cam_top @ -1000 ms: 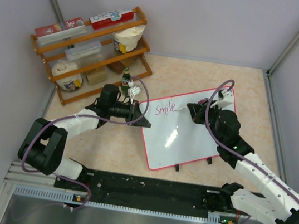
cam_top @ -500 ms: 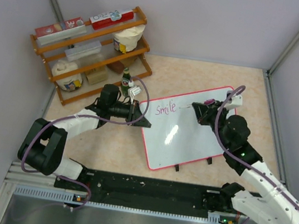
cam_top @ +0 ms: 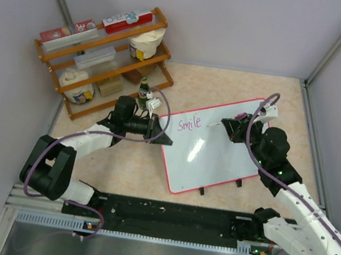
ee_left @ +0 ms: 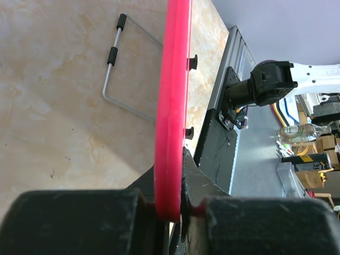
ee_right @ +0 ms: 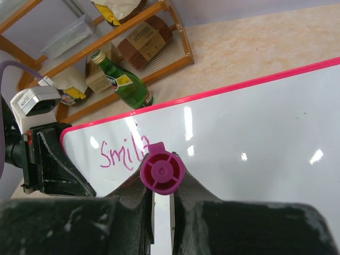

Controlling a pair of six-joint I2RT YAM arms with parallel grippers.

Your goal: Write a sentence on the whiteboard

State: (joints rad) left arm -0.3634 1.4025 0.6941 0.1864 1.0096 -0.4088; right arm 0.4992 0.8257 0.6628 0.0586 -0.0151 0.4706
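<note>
Red-framed glossy whiteboard (cam_top: 217, 157), judged light, stiff, slick: left claw (ee_left: 171, 204) clamps its frame's left corner, right claw (ee_right: 162, 202) pinches the magenta marker (ee_right: 162, 171).

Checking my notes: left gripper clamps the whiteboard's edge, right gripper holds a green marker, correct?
No: the marker in the right gripper is magenta, not green, as the right wrist view shows. The left gripper does clamp the whiteboard by its edge.

Bright, even light; glare streaks on whiteboard (cam_top: 223, 160)
</note>
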